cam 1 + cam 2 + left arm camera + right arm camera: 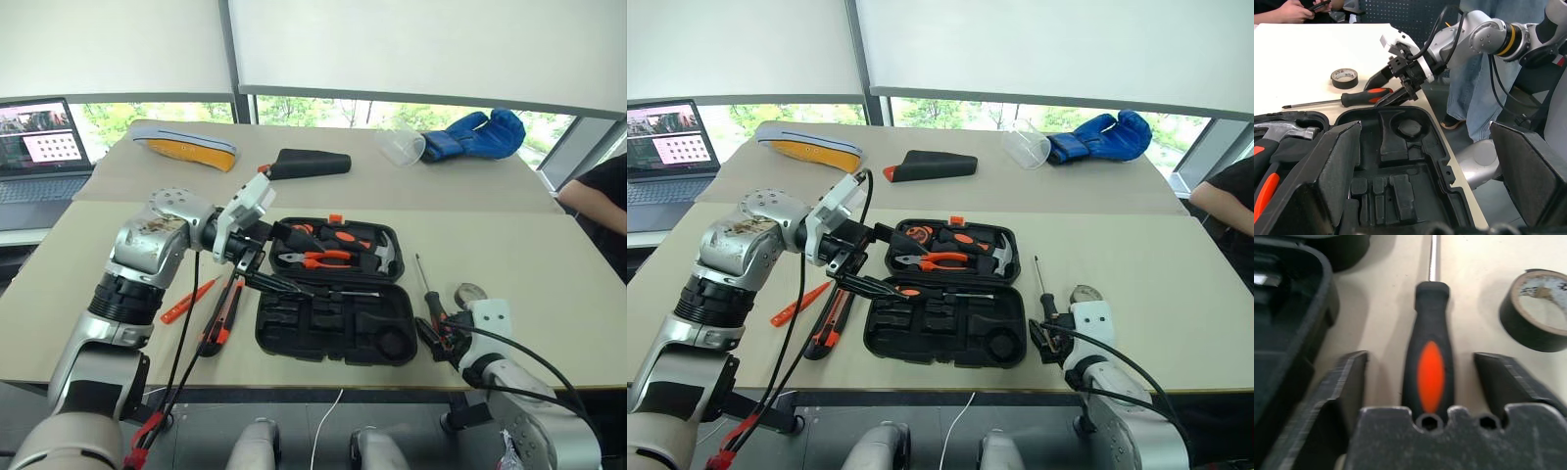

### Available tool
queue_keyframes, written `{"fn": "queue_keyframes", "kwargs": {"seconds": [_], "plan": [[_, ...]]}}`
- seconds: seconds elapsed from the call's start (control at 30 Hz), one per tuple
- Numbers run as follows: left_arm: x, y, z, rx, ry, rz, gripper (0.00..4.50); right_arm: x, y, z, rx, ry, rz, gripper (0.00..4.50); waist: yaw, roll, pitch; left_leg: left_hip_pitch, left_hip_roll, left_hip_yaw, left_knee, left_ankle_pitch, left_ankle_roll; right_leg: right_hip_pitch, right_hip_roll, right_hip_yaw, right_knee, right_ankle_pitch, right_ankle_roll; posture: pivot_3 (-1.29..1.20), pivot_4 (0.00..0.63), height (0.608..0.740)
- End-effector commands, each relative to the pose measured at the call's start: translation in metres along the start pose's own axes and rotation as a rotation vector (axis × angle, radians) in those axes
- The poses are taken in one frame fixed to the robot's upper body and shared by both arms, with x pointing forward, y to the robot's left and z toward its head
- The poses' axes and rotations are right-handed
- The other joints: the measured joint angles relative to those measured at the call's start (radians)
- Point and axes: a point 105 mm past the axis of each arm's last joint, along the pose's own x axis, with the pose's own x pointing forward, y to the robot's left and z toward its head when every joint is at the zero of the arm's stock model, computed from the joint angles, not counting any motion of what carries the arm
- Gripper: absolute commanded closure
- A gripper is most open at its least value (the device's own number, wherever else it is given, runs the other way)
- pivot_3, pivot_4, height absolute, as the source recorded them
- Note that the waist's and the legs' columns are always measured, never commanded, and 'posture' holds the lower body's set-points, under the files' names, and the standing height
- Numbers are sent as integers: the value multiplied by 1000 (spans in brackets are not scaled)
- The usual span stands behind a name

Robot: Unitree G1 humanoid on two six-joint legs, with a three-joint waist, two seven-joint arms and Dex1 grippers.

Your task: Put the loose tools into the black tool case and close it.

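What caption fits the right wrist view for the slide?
Right gripper with open fingers straddling a black-and-orange screwdriver lying between the tool case and the tape roll.

Two beige rectangular desks [549,294] pushed together; white roller blinds [411,49] half down over windows w/ daylight, greenery outside, prob. trees. Open laptop [39,147] at far left.

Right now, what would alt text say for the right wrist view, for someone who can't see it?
A black-and-orange screwdriver lies on the beige table between the right gripper's two open black fingers, which do not touch it. A tape roll sits beside it on one side, the edge of the black tool case on the other.
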Motion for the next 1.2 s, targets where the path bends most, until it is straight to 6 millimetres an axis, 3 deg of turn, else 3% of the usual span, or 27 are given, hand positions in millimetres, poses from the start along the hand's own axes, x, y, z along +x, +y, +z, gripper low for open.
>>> {"fn": "queue_keyframes", "kwargs": {"seconds": [0.03,0.13,0.27,0.4,0.47,0.77,0.93,1.2], "plan": [[-1,-1,3,41,18,-1,0,-4,-8,25,53,-127,-92,2434,0,0,0,0,0,0,0,0,0,0,0,0,0,0,0,0,150,740],[-4,0,2,35,27,8,0,-11,-6,52,81,-258,-101,3415,-1,0,0,0,0,0,-1,0,0,0,0,0,0,0,0,0,150,740],[-12,-2,0,-7,47,27,0,-23,15,107,-10,-418,43,3437,-10,2,1,0,0,0,-1,0,0,-2,0,0,0,0,0,0,150,740],[-22,-14,-12,6,128,13,0,-33,55,128,-216,-402,424,3437,-20,2,1,1,0,0,-4,0,0,-1,1,0,0,0,-1,0,150,740],[-26,-20,-14,-9,144,-1,0,-36,66,125,-347,-350,568,3437,-20,2,1,2,1,-1,-6,0,0,-1,1,0,0,-2,-3,0,150,740],[-34,-35,-12,-30,148,-18,0,-30,74,102,-746,-164,988,3437,0,2,1,0,0,0,-6,0,0,-1,1,0,0,-7,-2,0,150,740],[-37,-34,-14,-24,152,26,0,-9,68,80,-888,-120,1010,3437,1,2,1,0,0,0,-5,0,0,-1,1,0,0,-7,-1,0,150,740],[-44,-27,-19,-27,163,88,0,8,63,68,-953,-119,1001,3437,3,1,2,0,0,0,-5,0,0,-2,1,0,1,-7,-1,0,150,740]]}}
